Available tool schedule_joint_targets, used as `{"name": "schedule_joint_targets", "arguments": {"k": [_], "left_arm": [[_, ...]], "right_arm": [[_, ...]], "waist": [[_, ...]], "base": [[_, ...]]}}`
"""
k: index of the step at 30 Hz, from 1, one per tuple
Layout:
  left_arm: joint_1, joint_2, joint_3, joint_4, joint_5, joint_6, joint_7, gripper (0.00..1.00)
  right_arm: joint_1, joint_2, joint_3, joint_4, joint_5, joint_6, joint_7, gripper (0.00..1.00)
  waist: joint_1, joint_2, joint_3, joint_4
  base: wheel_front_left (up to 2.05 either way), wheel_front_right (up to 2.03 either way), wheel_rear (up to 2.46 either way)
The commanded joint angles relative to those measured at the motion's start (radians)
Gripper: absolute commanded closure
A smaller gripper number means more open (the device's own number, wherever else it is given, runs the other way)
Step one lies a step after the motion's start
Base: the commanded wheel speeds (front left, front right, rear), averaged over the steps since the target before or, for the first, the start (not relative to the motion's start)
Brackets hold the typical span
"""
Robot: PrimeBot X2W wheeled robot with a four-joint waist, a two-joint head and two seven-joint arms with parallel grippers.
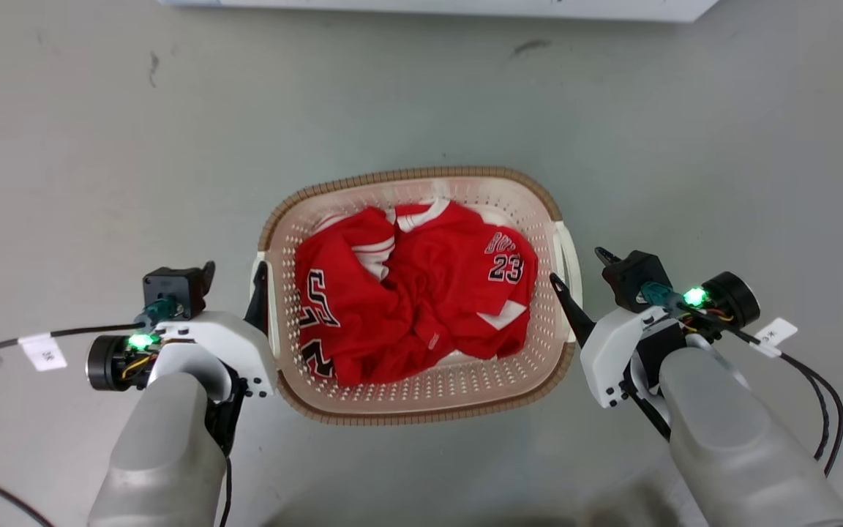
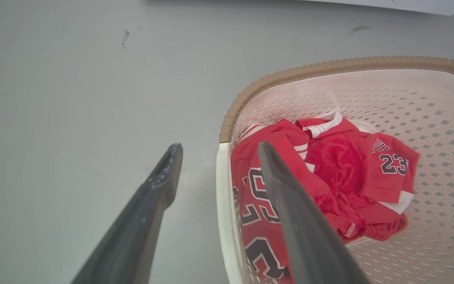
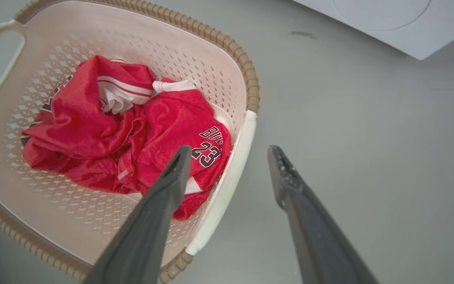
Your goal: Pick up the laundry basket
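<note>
Both spread jaws straddle the laundry basket [image 1: 421,174] rim.

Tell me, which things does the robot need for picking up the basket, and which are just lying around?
Needed for the job:
- laundry basket
- left gripper, open, a finger on each side of the left handle
- right gripper, open, a finger on each side of the right handle

Just there:
- red jersey, crumpled inside the basket
- white appliance
- grey floor
</note>
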Motion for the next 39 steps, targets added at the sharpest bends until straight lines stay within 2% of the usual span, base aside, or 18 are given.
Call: {"name": "schedule_joint_targets", "arguments": {"k": [1, 11, 22, 23, 24, 25, 39], "left_arm": [[-0.023, 0.007, -0.012, 0.013, -0.007, -0.001, -0.003, 0.00], [-0.088, 0.012, -0.082, 0.133, -0.065, -0.001, -0.003, 0.00], [-0.137, 0.013, -0.144, 0.200, -0.111, -0.001, -0.003, 0.00], [-0.140, 0.013, -0.149, 0.208, -0.113, -0.001, -0.003, 0.22], [-0.145, 0.013, -0.152, 0.211, -0.114, -0.001, -0.003, 0.82], [-0.149, 0.012, -0.156, 0.214, -0.115, -0.001, -0.003, 1.00], [-0.156, 0.007, -0.239, 0.246, -0.155, 0.000, -0.003, 1.00]], "right_arm": [[-0.035, -0.001, 0.009, 0.029, 0.004, -0.001, -0.002, 0.00], [-0.131, -0.001, 0.089, 0.208, 0.062, -0.001, 0.002, 0.00], [-0.176, -0.001, 0.164, 0.248, 0.121, -0.001, 0.026, 0.00], [-0.179, -0.001, 0.170, 0.250, 0.123, -0.001, 0.025, 0.00], [-0.184, -0.001, 0.176, 0.251, 0.125, -0.001, 0.025, 0.76], [-0.187, -0.001, 0.182, 0.252, 0.130, -0.001, 0.026, 1.00], [-0.171, 0.000, 0.278, 0.258, 0.203, 0.001, 0.044, 1.00]], "waist": [[-0.0002, 0.0000, 0.028, 0.001], [-0.0002, 0.0000, 0.096, 0.010], [-0.0002, 0.0000, 0.149, 0.013], [-0.0002, 0.0000, 0.151, 0.013], [-0.0002, 0.0000, 0.153, 0.013], [-0.0002, 0.0000, 0.155, 0.013], [-0.0002, 0.0000, 0.088, 0.011]], "base": [[0.00, 0.00, 0.00], [0.00, 0.00, 0.00], [0.00, 0.00, 0.00], [0.00, 0.00, 0.00], [0.00, 0.00, 0.00], [0.00, 0.00, 0.00], [0.00, 0.00, 0.00]]}}
